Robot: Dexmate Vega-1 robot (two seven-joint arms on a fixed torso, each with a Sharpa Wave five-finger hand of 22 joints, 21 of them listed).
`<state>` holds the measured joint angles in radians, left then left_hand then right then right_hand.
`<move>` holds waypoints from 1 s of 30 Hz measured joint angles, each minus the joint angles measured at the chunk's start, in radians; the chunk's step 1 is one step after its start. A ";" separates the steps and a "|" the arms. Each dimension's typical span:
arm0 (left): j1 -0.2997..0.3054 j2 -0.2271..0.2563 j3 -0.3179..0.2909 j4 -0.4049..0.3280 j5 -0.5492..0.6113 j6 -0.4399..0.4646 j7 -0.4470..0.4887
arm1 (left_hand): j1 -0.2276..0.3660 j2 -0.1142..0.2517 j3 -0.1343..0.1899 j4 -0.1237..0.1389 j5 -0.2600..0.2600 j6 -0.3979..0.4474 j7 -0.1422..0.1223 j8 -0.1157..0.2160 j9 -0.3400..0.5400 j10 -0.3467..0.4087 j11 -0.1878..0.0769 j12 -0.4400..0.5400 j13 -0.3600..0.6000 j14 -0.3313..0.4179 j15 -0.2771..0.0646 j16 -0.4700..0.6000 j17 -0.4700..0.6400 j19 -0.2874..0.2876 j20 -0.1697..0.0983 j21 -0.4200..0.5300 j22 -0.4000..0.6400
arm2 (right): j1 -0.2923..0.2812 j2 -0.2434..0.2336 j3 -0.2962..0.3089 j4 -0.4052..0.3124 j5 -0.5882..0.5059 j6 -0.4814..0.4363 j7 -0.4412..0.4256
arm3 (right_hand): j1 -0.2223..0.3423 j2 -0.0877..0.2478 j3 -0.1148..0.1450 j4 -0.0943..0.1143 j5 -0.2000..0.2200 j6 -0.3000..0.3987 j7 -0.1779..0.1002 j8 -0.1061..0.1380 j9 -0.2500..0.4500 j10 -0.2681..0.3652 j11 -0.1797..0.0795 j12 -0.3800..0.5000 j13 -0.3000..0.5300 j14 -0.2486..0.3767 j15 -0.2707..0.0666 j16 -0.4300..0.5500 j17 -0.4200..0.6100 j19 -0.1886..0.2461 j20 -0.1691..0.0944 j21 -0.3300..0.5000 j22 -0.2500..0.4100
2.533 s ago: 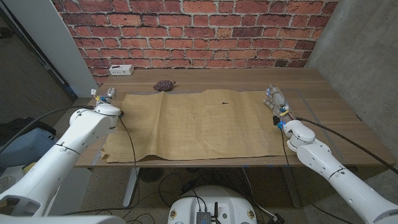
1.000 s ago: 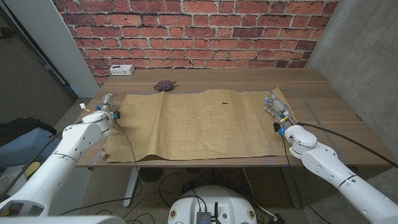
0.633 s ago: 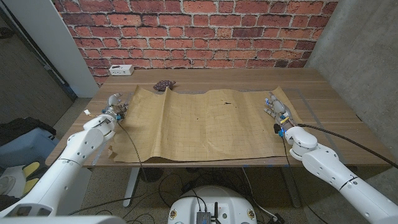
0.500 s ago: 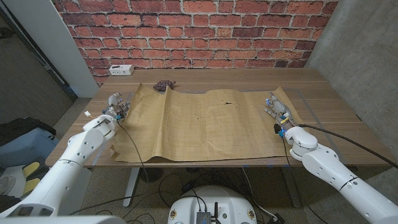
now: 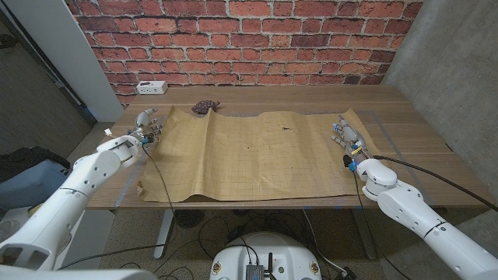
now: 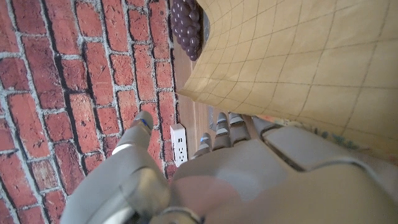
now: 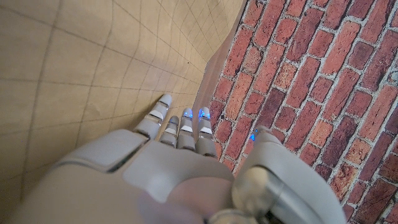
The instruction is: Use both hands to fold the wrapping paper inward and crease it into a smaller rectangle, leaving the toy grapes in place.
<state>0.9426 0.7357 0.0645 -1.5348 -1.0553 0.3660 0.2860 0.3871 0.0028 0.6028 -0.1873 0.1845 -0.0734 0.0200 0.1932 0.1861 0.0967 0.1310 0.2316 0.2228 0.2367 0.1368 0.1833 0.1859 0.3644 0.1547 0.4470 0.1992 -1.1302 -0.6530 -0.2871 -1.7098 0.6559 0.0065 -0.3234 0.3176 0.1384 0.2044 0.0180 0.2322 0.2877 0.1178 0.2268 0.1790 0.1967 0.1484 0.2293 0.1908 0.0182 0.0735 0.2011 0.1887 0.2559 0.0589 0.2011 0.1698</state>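
The tan gridded wrapping paper lies spread across the table. My left hand is at its left edge, which stands lifted off the wood. In the left wrist view the fingers reach under the raised paper while the thumb stays clear of it. My right hand lies with straight fingers along the right edge, where a strip of paper curls up. In the right wrist view the fingers rest against the paper, thumb apart. The dark toy grapes sit at the paper's far left corner, also seen as grapes.
A white power strip lies at the table's far left, near the brick wall. Bare wood runs to the right of the paper. The paper's near edge reaches the table's front edge.
My left hand has moved inward and downward, and the paper's left edge and far left corner have risen off the table. The right hand has barely shifted.
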 measured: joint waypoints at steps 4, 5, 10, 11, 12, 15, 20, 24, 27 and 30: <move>-0.045 0.047 0.049 -0.012 0.035 0.075 0.026 | 0.180 0.021 0.027 0.000 0.000 0.078 0.039 0.033 0.001 0.078 -0.020 0.024 0.000 0.102 -0.046 0.033 -0.005 0.096 -0.031 0.043 0.002 | 0.002 0.005 0.000 0.008 -0.001 0.008 0.001 | 0.000 0.000 0.000 0.000 0.000 0.000 0.000 0.000 0.000 0.000 0.000 0.000 0.000 0.009 -0.002 0.000 0.000 0.000 0.000 0.000 0.000; -0.053 0.052 0.056 -0.014 0.035 0.075 0.026 | 0.218 0.022 0.027 0.000 0.000 0.107 0.044 0.039 0.002 0.103 -0.031 0.030 -0.002 0.136 -0.060 0.041 -0.005 0.121 -0.041 0.056 0.003 | 0.002 0.005 0.000 0.008 -0.002 0.010 0.001 | 0.000 0.000 0.000 0.000 0.000 0.000 0.000 0.000 0.000 0.000 0.000 0.000 0.000 0.009 -0.002 0.000 0.000 0.000 0.000 0.000 0.000; -0.135 0.081 0.124 -0.009 0.080 0.189 0.059 | 0.338 0.028 -0.001 0.008 0.008 0.258 0.070 0.072 0.003 0.221 -0.067 0.058 -0.009 0.272 -0.105 0.078 0.006 0.217 -0.073 0.119 0.012 | 0.003 0.011 0.001 0.016 -0.003 0.021 0.005 | 0.000 0.000 0.000 0.000 0.000 0.011 0.000 0.000 0.000 0.000 0.000 0.000 0.000 0.009 -0.002 0.000 0.000 0.000 0.000 0.000 0.000; -0.163 0.086 0.146 -0.003 0.080 0.189 0.059 | 0.351 0.032 -0.006 0.011 0.013 0.281 0.076 0.076 0.003 0.241 -0.069 0.062 -0.011 0.290 -0.111 0.084 0.009 0.228 -0.076 0.128 0.013 | 0.003 0.011 0.001 0.016 -0.003 0.025 0.005 | 0.000 0.000 0.000 0.000 0.000 0.011 0.000 0.000 0.000 0.000 0.000 0.000 0.000 0.009 -0.002 0.000 0.000 0.000 0.000 0.000 0.000; -0.182 0.089 0.160 0.002 0.080 0.189 0.059 | 0.360 0.036 -0.013 0.012 0.013 0.302 0.083 0.077 0.003 0.259 -0.069 0.065 -0.013 0.306 -0.116 0.091 0.012 0.240 -0.078 0.137 0.014 | 0.003 0.014 0.001 0.021 -0.004 0.028 0.006 | 0.000 0.000 0.000 0.000 0.000 0.011 0.000 0.000 0.000 0.000 0.000 0.000 0.000 0.009 -0.002 0.000 0.000 0.000 0.000 0.000 0.000; -0.248 0.094 0.208 0.021 0.133 0.315 0.064 | 0.380 0.043 -0.034 0.016 0.013 0.368 0.109 0.089 0.001 0.322 -0.063 0.082 -0.014 0.359 -0.128 0.114 0.020 0.278 -0.094 0.169 0.018 | 0.003 0.016 0.001 0.023 -0.005 0.035 0.006 | 0.000 0.000 0.000 0.000 0.000 0.011 0.000 0.000 0.000 0.000 0.000 0.000 0.000 0.009 -0.002 0.000 0.000 0.000 0.000 0.000 0.000; -0.361 0.088 0.285 0.051 0.167 0.395 0.061 | 0.409 0.081 -0.046 0.026 0.024 0.566 0.130 0.132 0.002 0.500 -0.078 0.135 -0.009 0.499 -0.165 0.162 0.026 0.346 -0.126 0.242 0.027 | 0.000 0.019 0.003 0.027 -0.006 0.050 0.006 | 0.000 0.000 0.000 0.000 0.000 0.011 0.000 -0.007 0.000 0.002 -0.002 0.000 0.000 0.014 0.003 0.000 0.000 0.000 0.000 0.000 0.000; -0.431 0.070 0.336 0.063 0.249 0.544 0.086 | 0.422 0.144 -0.035 0.033 0.040 0.767 0.100 0.183 0.007 0.687 -0.138 0.201 0.014 0.657 -0.219 0.217 0.039 0.404 -0.160 0.315 0.033 | -0.011 0.023 0.009 0.030 -0.005 0.060 0.005 | 0.000 0.000 0.000 0.000 0.000 0.011 0.000 -0.007 0.000 0.007 0.000 0.000 0.000 0.014 0.003 0.000 0.000 0.003 0.004 0.000 0.000; -0.470 0.054 0.367 0.065 0.296 0.601 0.114 | 0.455 0.179 -0.009 0.030 0.048 0.897 0.083 0.222 0.023 0.805 -0.173 0.248 0.040 0.774 -0.256 0.280 0.074 0.424 -0.180 0.372 0.045 | -0.017 0.023 0.012 0.030 -0.006 0.062 0.003 | 0.000 0.000 0.000 0.000 0.000 0.011 0.000 -0.007 0.000 0.007 0.000 0.000 0.000 0.014 0.003 0.000 0.000 0.003 0.004 0.000 0.000; -0.487 0.044 0.384 0.054 0.338 0.643 0.145 | 0.470 0.181 -0.003 0.033 0.050 0.942 0.069 0.243 0.050 0.892 -0.202 0.299 0.077 0.862 -0.282 0.342 0.129 0.434 -0.191 0.438 0.074 | -0.024 0.018 0.013 0.024 -0.008 0.057 -0.006 | 0.000 0.000 0.000 0.000 0.000 0.011 0.000 -0.007 0.000 0.007 0.000 0.000 0.000 0.014 0.003 0.000 0.000 0.003 0.004 0.000 0.000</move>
<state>0.4553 0.7795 0.4484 -1.4806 -0.7170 1.0093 0.4308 0.8573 0.1841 0.6001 -0.1540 0.2348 0.8688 0.0891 0.4361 0.2361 0.9883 -0.0712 0.5306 0.3000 1.0985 -0.1453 0.5254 0.3147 0.7981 -0.0362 0.8854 0.2729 -1.1538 -0.6346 -0.2737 -1.6858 0.6476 0.0634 -0.3293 0.3176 0.1385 0.2044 0.0180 0.2322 0.2984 0.1178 0.2200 0.1790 0.2039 0.1483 0.2293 0.1909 0.0322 0.0768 0.2011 0.1885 0.2594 0.0626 0.2010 0.1698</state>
